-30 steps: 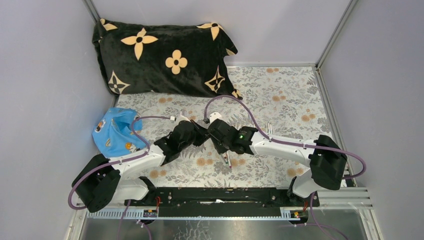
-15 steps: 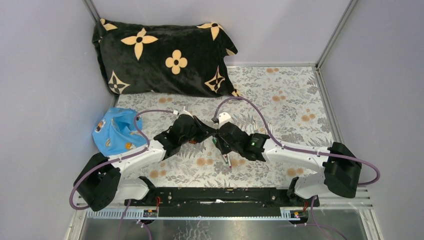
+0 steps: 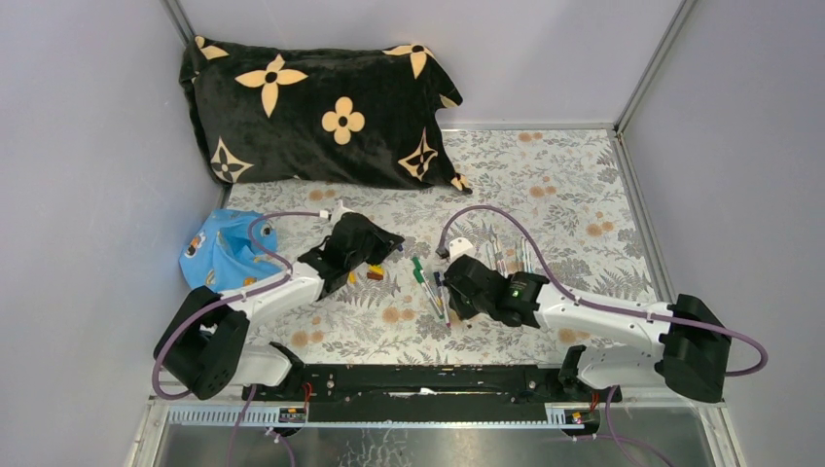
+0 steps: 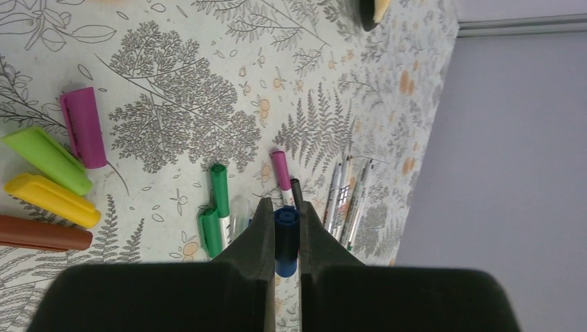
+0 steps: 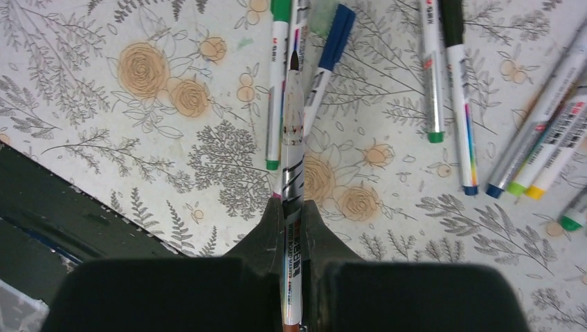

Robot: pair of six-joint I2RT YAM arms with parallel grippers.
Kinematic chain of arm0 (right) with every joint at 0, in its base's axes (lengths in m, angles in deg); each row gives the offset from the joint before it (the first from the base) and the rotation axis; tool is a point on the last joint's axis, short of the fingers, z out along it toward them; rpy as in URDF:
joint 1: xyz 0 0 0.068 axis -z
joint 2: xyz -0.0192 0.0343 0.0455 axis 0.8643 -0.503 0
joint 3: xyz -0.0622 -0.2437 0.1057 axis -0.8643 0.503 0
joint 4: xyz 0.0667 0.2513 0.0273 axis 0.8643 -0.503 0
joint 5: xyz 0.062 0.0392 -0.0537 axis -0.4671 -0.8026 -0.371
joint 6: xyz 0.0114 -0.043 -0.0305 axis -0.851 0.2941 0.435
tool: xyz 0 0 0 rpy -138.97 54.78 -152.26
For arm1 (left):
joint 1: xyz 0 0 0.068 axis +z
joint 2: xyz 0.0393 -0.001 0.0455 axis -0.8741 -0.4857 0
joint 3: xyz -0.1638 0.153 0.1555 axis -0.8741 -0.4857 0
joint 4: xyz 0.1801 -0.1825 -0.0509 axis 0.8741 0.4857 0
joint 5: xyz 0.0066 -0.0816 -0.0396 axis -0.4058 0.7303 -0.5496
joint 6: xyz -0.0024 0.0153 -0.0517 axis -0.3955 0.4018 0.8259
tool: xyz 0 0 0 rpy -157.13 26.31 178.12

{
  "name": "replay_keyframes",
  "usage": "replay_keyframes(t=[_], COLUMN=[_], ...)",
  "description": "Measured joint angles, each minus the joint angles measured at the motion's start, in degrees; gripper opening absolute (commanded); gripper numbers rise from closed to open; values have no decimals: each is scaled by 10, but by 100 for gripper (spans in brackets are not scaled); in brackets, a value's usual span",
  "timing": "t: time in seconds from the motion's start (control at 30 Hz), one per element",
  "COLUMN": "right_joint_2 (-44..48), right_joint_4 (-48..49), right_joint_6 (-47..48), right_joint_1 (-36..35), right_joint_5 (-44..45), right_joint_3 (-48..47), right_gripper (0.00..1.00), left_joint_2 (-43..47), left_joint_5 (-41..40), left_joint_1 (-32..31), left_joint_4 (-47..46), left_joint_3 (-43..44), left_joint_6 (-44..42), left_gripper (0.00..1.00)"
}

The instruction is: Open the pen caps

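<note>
Floral cloth covered the table (image 3: 574,195), where the two arms had drawn apart from their meeting at the middle a second earlier. The left gripper (image 4: 286,216) was clenched on a blue cap (image 4: 286,238). The right gripper (image 5: 293,207) was clamped on the pen (image 5: 294,131), with cap and barrel now well apart, so that pull looked finished. A purple cap (image 4: 83,126), a green cap (image 4: 47,159) and a yellow cap (image 4: 52,200) lay loose together. A blue-capped pen (image 5: 325,62) waited beside the held one, so work likely remained.
</note>
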Motion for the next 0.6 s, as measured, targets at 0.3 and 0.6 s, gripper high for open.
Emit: replay_keyframes(t=[0.3, 0.6], right_joint_2=[27, -7], right_joint_4=[-67, -82], right_joint_6=[-14, 5], right_joint_1=[49, 214], right_joint_5=[98, 126], right_joint_3=[-23, -30], right_gripper=[0, 0], left_joint_2=[-19, -30], left_joint_5=[-43, -97], left_joint_1=[0, 0], left_joint_4=[90, 154], left_joint_3=[43, -18], left_joint_6=[-62, -64], left_gripper=[0, 2])
